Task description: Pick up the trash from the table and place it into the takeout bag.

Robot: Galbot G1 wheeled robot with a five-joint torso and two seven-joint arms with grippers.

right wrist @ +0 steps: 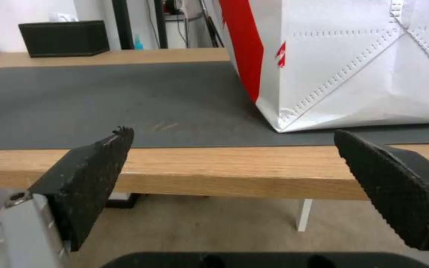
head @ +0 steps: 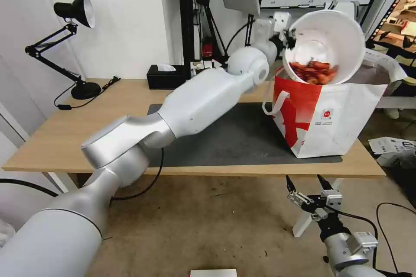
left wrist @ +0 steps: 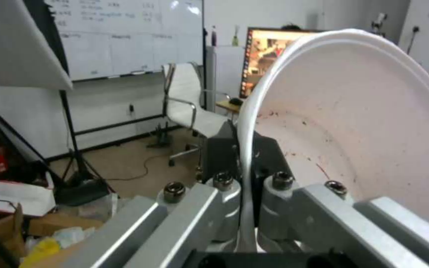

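One gripper, the left gripper (head: 289, 37) at upper right of the frame, clamps the white bowl's (head: 333, 34) rim, tipping its red shells (head: 314, 71) directly over the takeout bag (head: 333, 117).

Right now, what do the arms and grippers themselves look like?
Left arm: smooth white shell links with silver-grey joint housings. Left gripper: brushed aluminium linkage bars with dark socket-head bolts. Right gripper: silver body, thin black cable at the wrist, two black fingers with knurled, wedge-shaped pads.

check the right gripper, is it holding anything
No, the right gripper hangs open and empty before the table edge, while the left gripper tips the white bowl.
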